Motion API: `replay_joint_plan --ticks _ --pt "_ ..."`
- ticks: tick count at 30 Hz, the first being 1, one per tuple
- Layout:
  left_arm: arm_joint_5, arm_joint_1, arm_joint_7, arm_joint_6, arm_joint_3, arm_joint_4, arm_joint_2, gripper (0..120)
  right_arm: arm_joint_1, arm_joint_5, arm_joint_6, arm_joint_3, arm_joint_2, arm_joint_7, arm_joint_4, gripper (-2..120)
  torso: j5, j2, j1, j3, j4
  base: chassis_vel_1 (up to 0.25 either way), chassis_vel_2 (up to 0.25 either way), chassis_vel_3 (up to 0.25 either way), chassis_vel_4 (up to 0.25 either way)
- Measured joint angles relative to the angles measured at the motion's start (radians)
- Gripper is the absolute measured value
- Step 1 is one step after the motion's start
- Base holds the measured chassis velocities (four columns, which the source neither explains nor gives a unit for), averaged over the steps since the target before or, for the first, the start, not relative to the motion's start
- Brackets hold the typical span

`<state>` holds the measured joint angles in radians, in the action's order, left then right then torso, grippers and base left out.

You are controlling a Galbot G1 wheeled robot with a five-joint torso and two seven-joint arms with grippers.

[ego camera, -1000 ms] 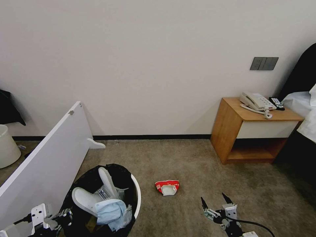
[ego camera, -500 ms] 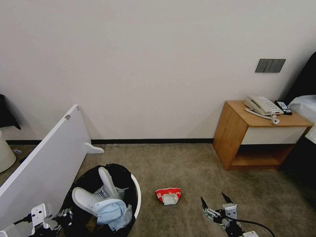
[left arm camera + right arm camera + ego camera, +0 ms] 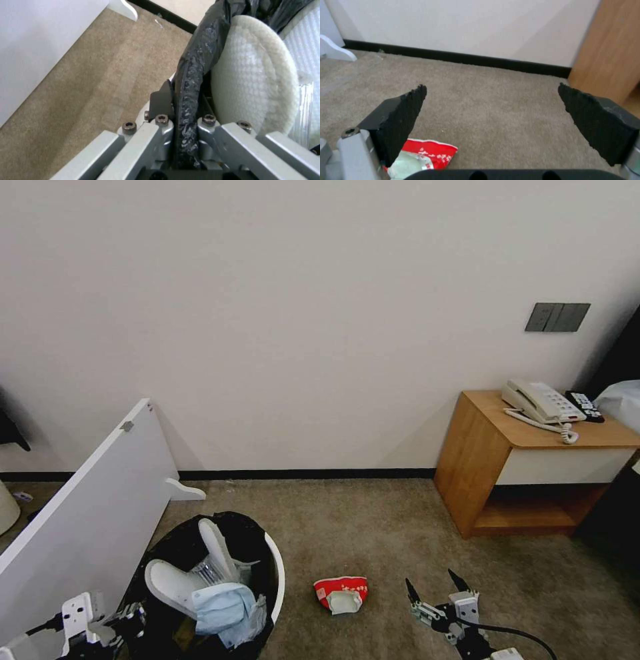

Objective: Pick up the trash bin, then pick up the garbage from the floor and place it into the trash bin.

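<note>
view shifted down, left claw [image 3: 181, 105] clamped on trash bin [image 3: 275, 573] rim, right claw [image 3: 435, 587] apart

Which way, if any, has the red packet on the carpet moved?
No: the red packet keeps its place before the baseboard and nightstand; the whole head view shifted, so the camera moved.

– Is there any writing to read?
– Only on the red-white packet [image 3: 433, 153] lying on the floor [image 3: 493, 105]: a row of small white characters across its red part, too small to make out.
– Anything else?
– No.
</note>
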<state>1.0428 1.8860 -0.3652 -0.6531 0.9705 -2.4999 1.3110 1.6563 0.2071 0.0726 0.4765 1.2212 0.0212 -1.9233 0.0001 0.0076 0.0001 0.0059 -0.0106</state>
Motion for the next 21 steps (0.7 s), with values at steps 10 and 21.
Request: replay_joint_plan --ticks 10,21 --pt "0.004 0.002 -0.001 0.0 0.005 0.0 0.0 2 -0.015 0.0 -0.018 -0.005 -0.026 0.014 0.004 100 -0.0001 0.0 0.0 0.0 -0.0001 0.0 0.0 0.0 0.0" --pt "0.003 0.009 -0.002 0.0 0.006 0.0 0.003 2 -0.034 0.008 -0.061 -0.007 -0.064 0.064 0.01 100 -0.0001 0.0 0.0 0.0 -0.0002 0.0 0.0 0.0 0.0"
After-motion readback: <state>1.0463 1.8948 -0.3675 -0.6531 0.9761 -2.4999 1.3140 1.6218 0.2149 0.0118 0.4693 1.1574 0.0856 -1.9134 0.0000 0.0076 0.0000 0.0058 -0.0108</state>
